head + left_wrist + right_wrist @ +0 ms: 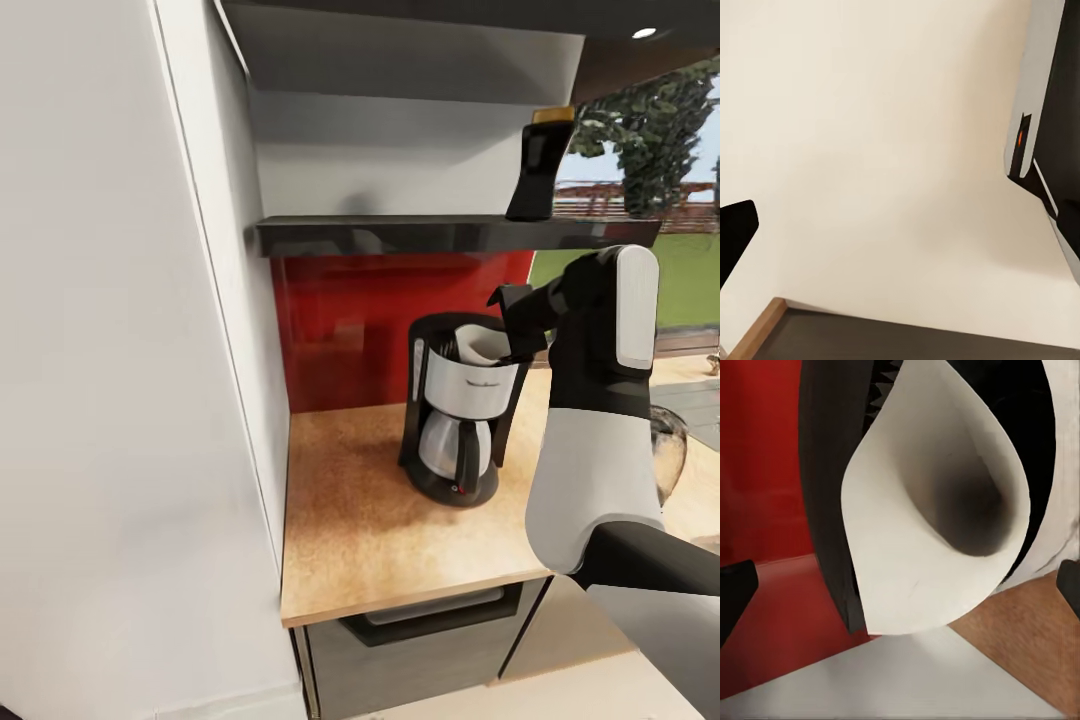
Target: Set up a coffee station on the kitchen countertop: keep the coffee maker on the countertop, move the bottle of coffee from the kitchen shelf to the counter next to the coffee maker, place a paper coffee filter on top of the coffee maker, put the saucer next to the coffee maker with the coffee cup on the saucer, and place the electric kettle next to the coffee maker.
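the coffee maker (458, 415) stands on the wooden countertop (360, 540), close in front of the red backsplash (340, 330), and everything else is best read from it. a white paper coffee filter (483, 345) sits in the open top of the coffee maker, its cone leaning a little toward the right arm's side; in the right wrist view the paper coffee filter (937, 532) curls open with its dark hollow facing the camera, resting inside the black rim of the basket. the right gripper (515, 335) hovers at the coffee maker's upper edge, beside the filter, and its dark fingertips (735, 589) stand far apart at either margin of the wrist picture with the paper between them but apparently not pinched, so the claw looks spread wide, likely because the filter is already seated and needs no more holding. the bottle of coffee (540, 165) is above the coffee maker, upright on the dark kitchen shelf (440, 235), not yet brought down. just beyond the coffee maker on the right arm's side, a glassy rounded object (668, 455) peeks out behind the forearm; i cannot tell what it is. the left wrist camera faces the pale floor (870, 150), with one dark fingertip (735, 232) at its edge, and i cannot tell whether that claw is open.
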Controlling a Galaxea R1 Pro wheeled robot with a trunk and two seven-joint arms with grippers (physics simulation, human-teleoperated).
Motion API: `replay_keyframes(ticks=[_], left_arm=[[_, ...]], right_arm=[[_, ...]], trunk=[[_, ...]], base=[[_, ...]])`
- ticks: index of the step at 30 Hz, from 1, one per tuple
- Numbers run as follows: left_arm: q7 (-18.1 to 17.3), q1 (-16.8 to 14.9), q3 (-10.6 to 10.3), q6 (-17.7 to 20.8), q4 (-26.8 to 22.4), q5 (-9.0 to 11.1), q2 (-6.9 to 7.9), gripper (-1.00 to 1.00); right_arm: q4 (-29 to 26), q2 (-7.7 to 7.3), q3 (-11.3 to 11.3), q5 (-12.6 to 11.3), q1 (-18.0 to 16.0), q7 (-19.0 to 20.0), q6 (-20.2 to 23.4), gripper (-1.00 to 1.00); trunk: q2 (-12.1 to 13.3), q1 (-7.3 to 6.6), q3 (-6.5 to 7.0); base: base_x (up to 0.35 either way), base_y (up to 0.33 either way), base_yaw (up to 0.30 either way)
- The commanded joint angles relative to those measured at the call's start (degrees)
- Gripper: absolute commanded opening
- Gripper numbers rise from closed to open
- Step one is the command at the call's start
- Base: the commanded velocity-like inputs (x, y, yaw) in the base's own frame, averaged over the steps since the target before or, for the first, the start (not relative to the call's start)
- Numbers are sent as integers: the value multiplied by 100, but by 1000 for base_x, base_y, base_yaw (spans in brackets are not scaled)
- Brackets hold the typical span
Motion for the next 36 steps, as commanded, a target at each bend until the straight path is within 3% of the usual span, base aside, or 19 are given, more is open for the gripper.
replay_keyframes(ticks=[1, 13, 28, 32, 36], left_arm=[[6, 2, 41, -1, -11, -23, -1, 100], [6, 2, 41, -1, -17, -27, -10, 100], [6, 2, 35, -1, -20, -33, -10, 100], [6, 2, 39, -1, -25, -39, -10, 100], [6, 2, 47, -1, -27, -40, -10, 100]], right_arm=[[-3, 5, -14, -25, -7, -30, 60, 100], [-6, 5, -14, -25, -7, -30, 60, 100], [14, 27, -14, -84, 4, -30, 60, 100], [19, 32, -12, -304, 187, -30, 98, 100], [3, 25, -13, -557, 718, -30, 423, 100]], trunk=[[-12, 2, -12], [-12, 2, -12], [-12, 2, -12], [-12, 2, -12], [-12, 2, -12]], base=[[-225, 0, 0], [-282, 0, 0], [-93, -85, 0], [-240, -191, 0], [-257, -194, 0]])
